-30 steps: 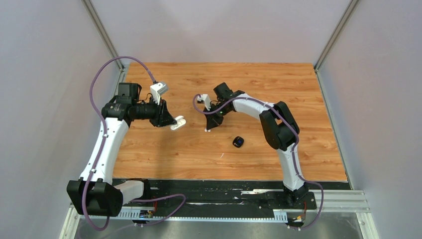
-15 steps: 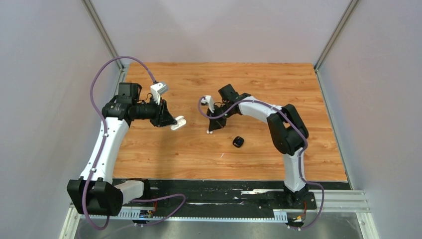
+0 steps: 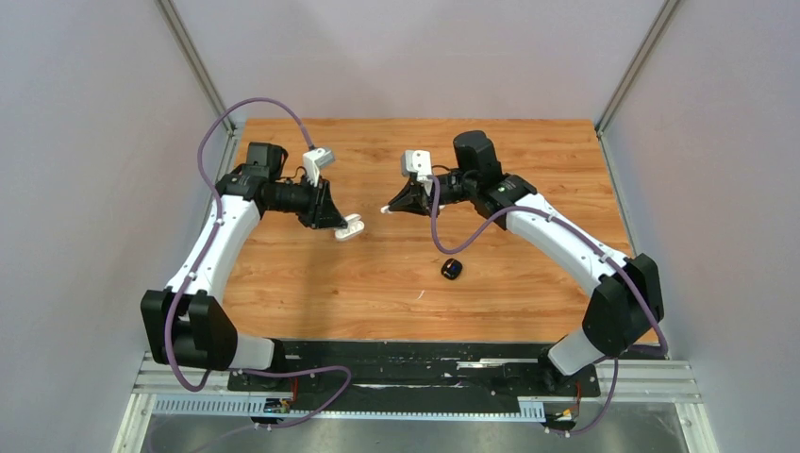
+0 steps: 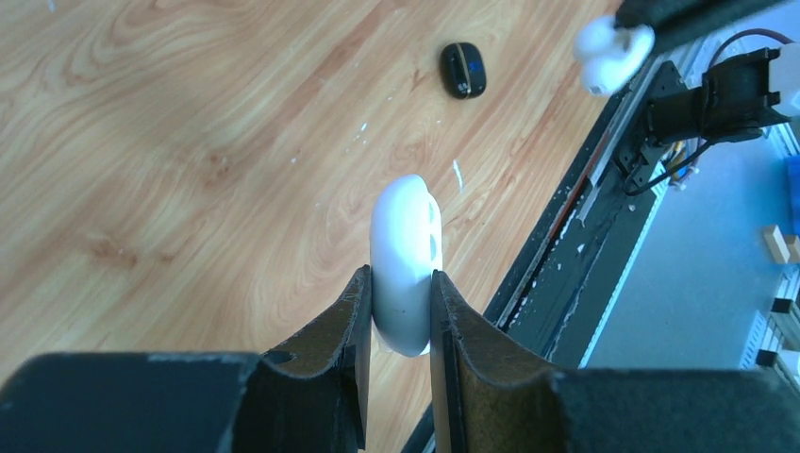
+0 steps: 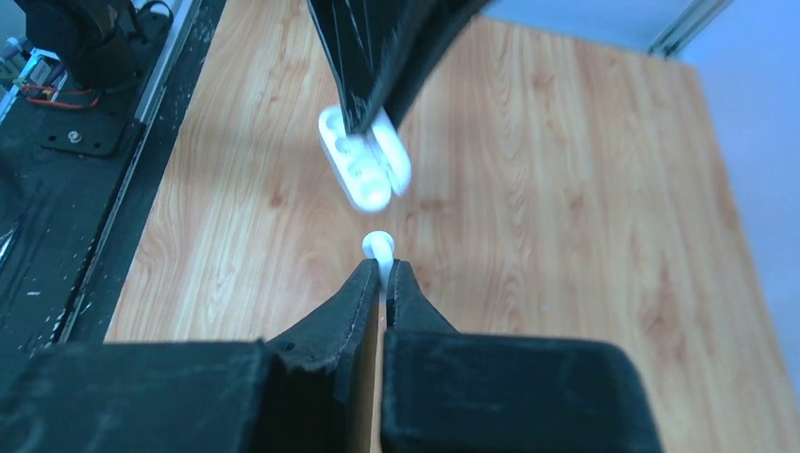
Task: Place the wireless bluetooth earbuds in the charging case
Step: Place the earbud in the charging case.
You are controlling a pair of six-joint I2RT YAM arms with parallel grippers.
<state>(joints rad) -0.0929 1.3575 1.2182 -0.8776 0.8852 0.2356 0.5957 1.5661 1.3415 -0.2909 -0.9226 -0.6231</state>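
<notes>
The white pebble-shaped plastic charging case (image 3: pixel 350 227) sits between the fingers of the left gripper (image 3: pixel 342 226), above the wood-grain table (image 3: pixel 528 160). The small white plastic earbud (image 3: pixel 385 209), pinched at the tips of the right gripper (image 3: pixel 390 209), is just right of it, apart. The black pebble-shaped case (image 3: pixel 452 269) lies on the table, right of both, toward the near edge.

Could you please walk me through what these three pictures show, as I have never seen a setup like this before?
You are looking at a robot's left arm and right arm, bolted to a frame along the near edge of a wooden table. The overhead picture looks down on both. The other two come from cameras on each wrist, looking along that arm's own fingers. The left end effector is clamped on a white charging case, which the right wrist view shows open. The right end effector pinches a white earbud just short of that case, not touching it. A small black case lies alone on the wood.
</notes>
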